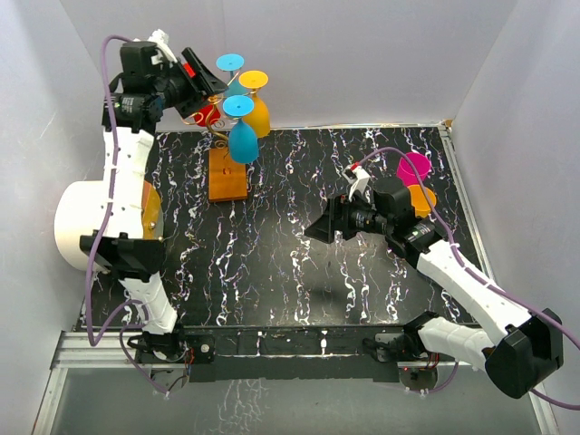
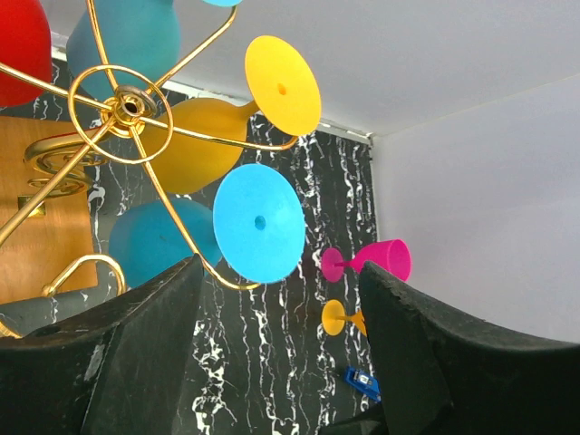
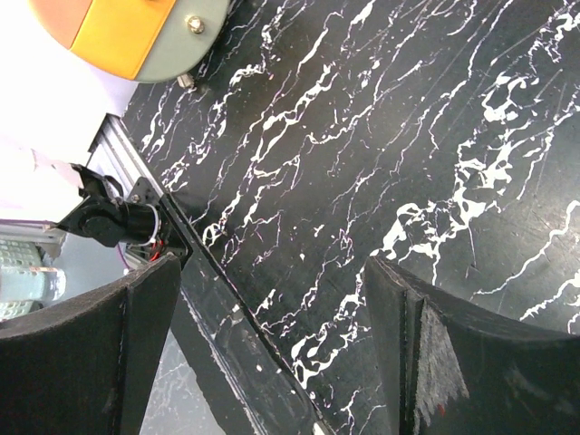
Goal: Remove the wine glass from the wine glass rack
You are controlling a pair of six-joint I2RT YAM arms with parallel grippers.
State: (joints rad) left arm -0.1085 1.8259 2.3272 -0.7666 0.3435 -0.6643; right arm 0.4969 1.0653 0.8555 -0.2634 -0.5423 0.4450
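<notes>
jaws: apart, blue wine glass (image 2: 258,222) foot seen between them | wine glass rack (image 2: 131,107): gold wire, also holds yellow wine glass (image 2: 281,83) | tabletop (image 2: 290,362): pink glass (image 2: 381,258), orange glass (image 2: 335,317) beyond

We are looking at a robotics lab cell: white panel walls (image 1: 362,54) box in the black marbled tabletop (image 1: 299,258) beneath the right claw (image 1: 313,228), with an aluminium rail (image 1: 71,350) behind it.

The wine glass rack (image 1: 227,177) stands at the far left of the table (image 1: 299,272), with wine glasses (image 1: 243,140) hanging around its stem. The left gripper (image 1: 210,91) is level with the rack's top, just to its left. Two loose glasses (image 1: 413,167) stand together at the far right, with the right gripper (image 1: 313,228) above the table in front of them and to their left.
</notes>
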